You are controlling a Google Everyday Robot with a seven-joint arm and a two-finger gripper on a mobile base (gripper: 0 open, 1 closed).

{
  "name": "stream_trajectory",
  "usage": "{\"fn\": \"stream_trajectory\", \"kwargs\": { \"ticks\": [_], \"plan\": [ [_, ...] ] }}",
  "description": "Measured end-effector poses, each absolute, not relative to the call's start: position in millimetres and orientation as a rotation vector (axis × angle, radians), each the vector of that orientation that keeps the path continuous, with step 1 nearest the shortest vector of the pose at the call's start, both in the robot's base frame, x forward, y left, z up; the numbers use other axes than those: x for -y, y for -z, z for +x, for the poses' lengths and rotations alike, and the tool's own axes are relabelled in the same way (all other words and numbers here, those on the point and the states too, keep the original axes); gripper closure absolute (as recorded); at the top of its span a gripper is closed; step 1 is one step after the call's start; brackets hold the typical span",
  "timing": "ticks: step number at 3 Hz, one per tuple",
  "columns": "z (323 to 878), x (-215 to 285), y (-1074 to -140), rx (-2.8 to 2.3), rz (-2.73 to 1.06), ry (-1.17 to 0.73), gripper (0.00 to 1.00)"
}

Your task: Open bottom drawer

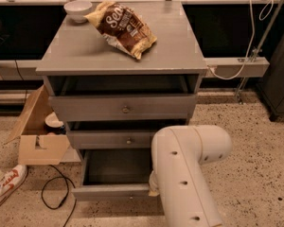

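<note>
A grey three-drawer cabinet stands in the middle of the camera view. The bottom drawer is pulled well out, and its empty dark inside shows. The middle drawer and the top drawer each stick out a little, each with a small round knob. My white arm reaches down in front of the cabinet's right side. The gripper is at the right end of the bottom drawer's front, hidden behind the arm. The bottom drawer's knob is in view.
A chip bag and a white bowl lie on the cabinet top. An open cardboard box stands at the left on the floor, with a black cable and a shoe near it. A white cable hangs at the right.
</note>
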State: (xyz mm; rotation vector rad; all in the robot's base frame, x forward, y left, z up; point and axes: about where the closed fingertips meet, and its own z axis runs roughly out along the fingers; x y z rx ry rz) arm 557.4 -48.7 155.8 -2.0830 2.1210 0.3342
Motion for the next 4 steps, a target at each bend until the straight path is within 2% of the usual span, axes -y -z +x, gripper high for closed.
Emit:
{"fn": "stream_trajectory", "kwargs": {
  "ticks": [1, 2, 4],
  "plan": [
    [551.4, 48.8, -154.8, -2.117, -2.078, -0.340, 0.83],
    [551.3, 48.8, -154.7, -2.117, -2.078, -0.340, 0.52],
    [549.1, 48.8, -155.0, -2.090, -2.084, -0.383, 0.06]
  ]
}}
